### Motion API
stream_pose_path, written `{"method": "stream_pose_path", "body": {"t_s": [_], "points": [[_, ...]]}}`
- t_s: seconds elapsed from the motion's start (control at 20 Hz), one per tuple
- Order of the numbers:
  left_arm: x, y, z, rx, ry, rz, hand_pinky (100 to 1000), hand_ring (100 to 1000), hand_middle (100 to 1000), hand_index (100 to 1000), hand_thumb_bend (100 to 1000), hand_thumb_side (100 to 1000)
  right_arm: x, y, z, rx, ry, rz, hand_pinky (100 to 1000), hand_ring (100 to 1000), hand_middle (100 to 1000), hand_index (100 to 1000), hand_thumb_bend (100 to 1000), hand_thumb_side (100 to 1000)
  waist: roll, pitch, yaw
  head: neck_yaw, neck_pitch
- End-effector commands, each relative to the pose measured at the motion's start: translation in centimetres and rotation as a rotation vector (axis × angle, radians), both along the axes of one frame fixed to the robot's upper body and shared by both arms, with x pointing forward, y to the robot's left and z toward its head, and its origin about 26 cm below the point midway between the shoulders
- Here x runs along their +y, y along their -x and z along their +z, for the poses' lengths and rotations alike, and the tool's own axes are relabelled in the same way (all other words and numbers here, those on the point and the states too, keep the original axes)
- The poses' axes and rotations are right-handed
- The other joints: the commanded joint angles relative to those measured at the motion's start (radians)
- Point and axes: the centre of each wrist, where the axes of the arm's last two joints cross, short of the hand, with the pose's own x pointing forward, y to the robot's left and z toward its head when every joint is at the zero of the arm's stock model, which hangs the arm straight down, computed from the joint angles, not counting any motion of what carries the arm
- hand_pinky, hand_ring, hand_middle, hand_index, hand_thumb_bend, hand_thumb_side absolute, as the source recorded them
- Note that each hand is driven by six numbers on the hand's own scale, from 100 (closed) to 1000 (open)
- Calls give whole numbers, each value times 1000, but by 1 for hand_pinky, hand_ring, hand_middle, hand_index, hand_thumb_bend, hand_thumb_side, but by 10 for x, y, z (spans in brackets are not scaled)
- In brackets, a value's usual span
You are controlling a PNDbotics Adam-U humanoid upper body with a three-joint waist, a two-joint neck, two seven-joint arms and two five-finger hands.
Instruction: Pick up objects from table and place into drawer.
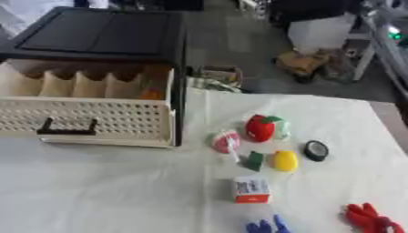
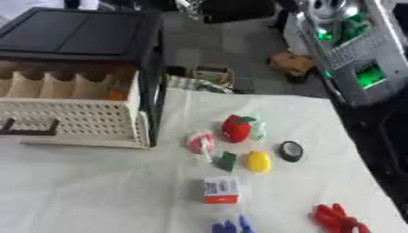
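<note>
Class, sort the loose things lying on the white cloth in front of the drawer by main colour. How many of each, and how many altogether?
Red: 2, the red toy fruit and the red hand-shaped toy
Pink: 1, the pink round thing
Green: 2, the green piece and the pale green thing
Yellow: 1, the yellow lemon shape
Black: 1, the black disc
White and orange: 1, the small box
Blue: 1, the blue toy
Total: 9

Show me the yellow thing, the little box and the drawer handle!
yellow thing point(image 1: 285, 160), left eye view, its middle.
little box point(image 1: 252, 189), left eye view, its top face.
drawer handle point(image 1: 67, 131), left eye view, its black bar.

A cream drawer stands pulled open on the white-clothed table, with a red toy, yellow piece and small box scattered nearby.
</note>
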Motion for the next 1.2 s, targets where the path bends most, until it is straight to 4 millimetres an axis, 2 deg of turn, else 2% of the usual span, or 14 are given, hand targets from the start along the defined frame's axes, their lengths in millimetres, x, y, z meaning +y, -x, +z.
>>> {"method": "stream_pose_path", "body": {"t_s": [0.05,0.3,0.45,0.5,0.65,0.75,1.0,1.1,1.2], "points": [[3,4,8,-25,-35,22,100,100,100,757,100,245,-16,23,10,-87,-43,-22,722,699,738,900,224,481,11,-19,-5,14,9],[4,4,7,-18,-73,36,100,100,100,762,100,245,-35,46,0,-163,-91,-61,721,699,735,895,215,474,25,-15,-16,29,26],[4,4,5,3,-156,31,100,100,101,820,100,275,-47,49,-6,-196,-120,-97,717,695,730,887,187,475,33,-13,-23,34,33],[5,5,5,17,-200,27,100,100,112,822,100,282,-52,49,-8,-210,-133,-109,717,694,729,886,180,476,35,-12,-25,36,34],[6,5,3,83,-366,19,108,100,227,830,100,378,-65,48,-14,-260,-179,-133,716,695,727,879,161,487,43,-10,-33,45,38],[8,5,2,143,-479,25,179,100,282,815,105,408,-73,46,-18,-295,-228,-144,715,694,719,868,129,478,49,-10,-38,54,39],[12,7,3,255,-665,66,262,100,349,791,105,408,-88,42,-34,-339,-315,-192,710,692,713,857,100,493,63,-9,-46,79,44],[13,7,1,307,-718,69,289,117,374,780,105,408,-94,40,-39,-353,-336,-209,711,692,709,851,100,517,67,-7,-49,87,45],[15,8,-1,362,-764,68,317,163,385,772,105,408,-100,39,-45,-368,-348,-232,714,695,712,852,100,596,71,-6,-52,91,45]]}}
